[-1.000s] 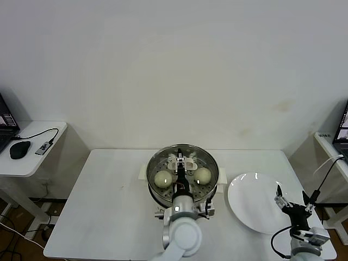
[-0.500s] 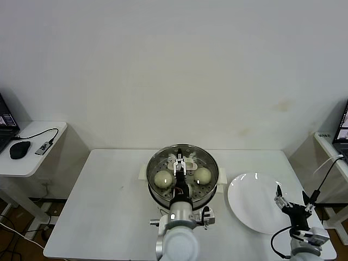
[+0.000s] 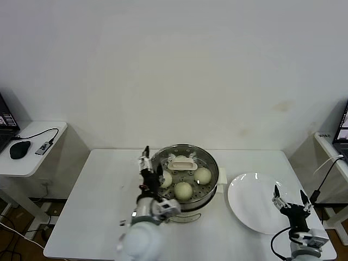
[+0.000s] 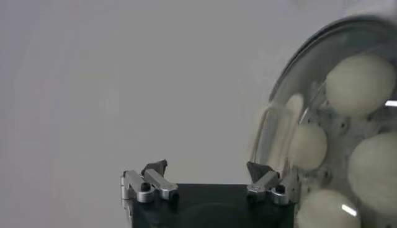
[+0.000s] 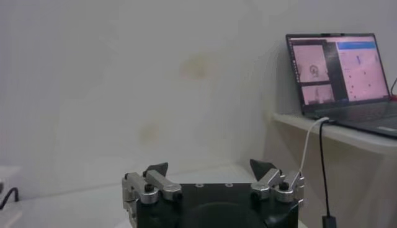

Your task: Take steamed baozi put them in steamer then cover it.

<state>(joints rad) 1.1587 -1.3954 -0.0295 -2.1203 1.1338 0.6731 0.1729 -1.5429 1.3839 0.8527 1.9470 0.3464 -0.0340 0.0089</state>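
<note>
The steamer (image 3: 209, 187) stands at the middle of the white table. The cover (image 3: 182, 161) lies on it, cream handle up. Several baozi (image 3: 202, 175) show through the glass. My left gripper (image 3: 148, 163) is open and empty, just off the steamer's left side. In the left wrist view the left gripper (image 4: 206, 168) is open beside the cover's metal rim (image 4: 277, 87), with baozi (image 4: 360, 83) under the glass. My right gripper (image 3: 292, 196) is open and empty at the front right, by the plate; it also shows in the right wrist view (image 5: 208, 167).
A flat white plate (image 3: 255, 209) lies to the right of the steamer. A side table with a mouse (image 3: 20, 149) stands at the far left. A laptop (image 5: 338, 71) sits on a shelf at the right. The table's left half (image 3: 103, 201) is bare.
My left gripper let go of the cover's handle and moved from above the steamer to its left side. The cover stays on the steamer. The right arm has barely moved.
</note>
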